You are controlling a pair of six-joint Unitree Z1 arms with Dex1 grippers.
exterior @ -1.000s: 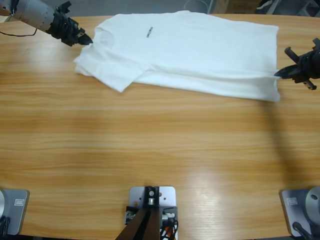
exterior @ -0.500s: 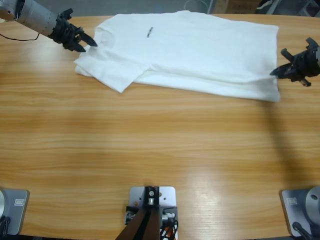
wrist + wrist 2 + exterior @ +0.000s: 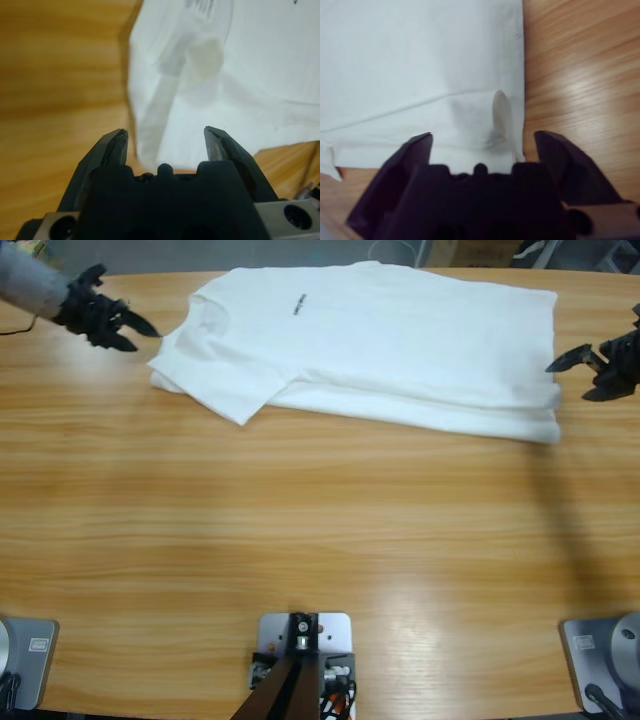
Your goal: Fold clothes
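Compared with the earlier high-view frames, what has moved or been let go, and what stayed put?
Both end effectors drew back from the plain white cotton T-shirt: the left end effector moved off its collar end toward the table's edge, the right end effector off its hem end. Both are open and empty. The shirt stayed put on the wooden table.

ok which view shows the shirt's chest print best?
High view: the small black chest print sits sharp on the white cotton T-shirt. Left wrist view catches only a blurred trace at its top edge; right wrist view shows plain fabric.
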